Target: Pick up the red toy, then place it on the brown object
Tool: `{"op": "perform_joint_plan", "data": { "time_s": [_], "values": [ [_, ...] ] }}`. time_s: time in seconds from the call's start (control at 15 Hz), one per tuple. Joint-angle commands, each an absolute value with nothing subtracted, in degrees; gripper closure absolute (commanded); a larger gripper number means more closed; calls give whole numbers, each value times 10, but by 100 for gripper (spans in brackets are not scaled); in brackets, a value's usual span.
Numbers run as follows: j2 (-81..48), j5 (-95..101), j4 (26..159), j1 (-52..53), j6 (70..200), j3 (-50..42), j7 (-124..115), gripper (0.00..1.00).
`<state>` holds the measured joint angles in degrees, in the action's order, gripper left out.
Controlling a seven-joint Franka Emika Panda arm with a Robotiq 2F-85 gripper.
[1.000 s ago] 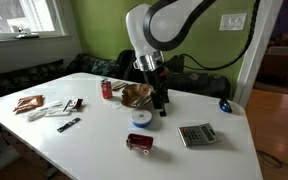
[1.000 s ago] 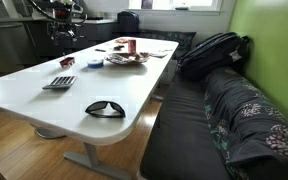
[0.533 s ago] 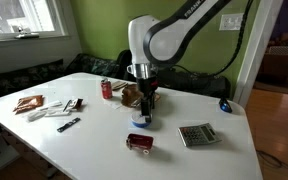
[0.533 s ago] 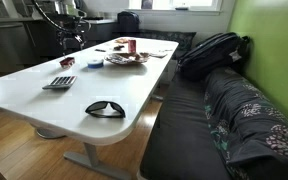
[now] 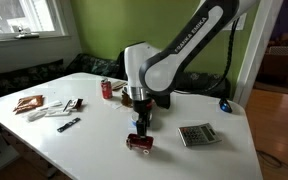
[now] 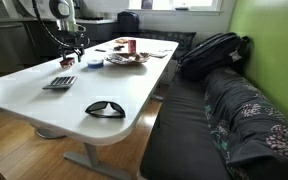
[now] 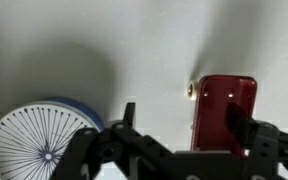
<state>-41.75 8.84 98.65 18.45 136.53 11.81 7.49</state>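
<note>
The red toy (image 5: 139,143) lies on the white table near its front edge. In the wrist view it is a dark-red boxy shape (image 7: 222,105) with a small pale wheel on its left. My gripper (image 5: 141,124) hangs open just above it. In the wrist view the gripper (image 7: 181,118) is spread wide, one finger over the toy's right edge, the other left of it over bare table. It holds nothing. The brown basket-like bowl (image 5: 134,95) sits behind the arm, partly hidden by it; it also shows in an exterior view (image 6: 125,58).
A white disc with a blue rim (image 7: 39,138) lies beside the toy. A calculator (image 5: 196,134), a red soda can (image 5: 107,88), a reddish-brown packet (image 5: 28,103), small tools (image 5: 66,108) and sunglasses (image 6: 105,108) lie on the table (image 5: 84,145).
The arm has swung forward from beside the brown bowl and lowered over the red toy. The gripper has just started to close. The objects have not moved.
</note>
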Motion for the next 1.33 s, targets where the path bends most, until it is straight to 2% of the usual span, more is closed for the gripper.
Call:
{"op": "perform_joint_plan", "data": {
  "time_s": [0.0, 0.47, 0.53, 0.87, 1.07, 1.2, 1.27],
  "values": [
    [-444, 99, 961, 201, 1382, 105, 55, 42],
    [-460, 100, 934, 209, 1382, 104, 60, 96],
    [-461, 100, 931, 210, 1382, 104, 60, 99],
    [-426, 95, 957, 206, 1416, 114, 63, 99],
    [-367, 76, 1020, 183, 1532, 121, 52, 99],
    [-329, 31, 1077, 121, 1610, 174, 113, 99],
    [-388, 64, 991, 177, 1555, 128, 70, 99]
  ]
}}
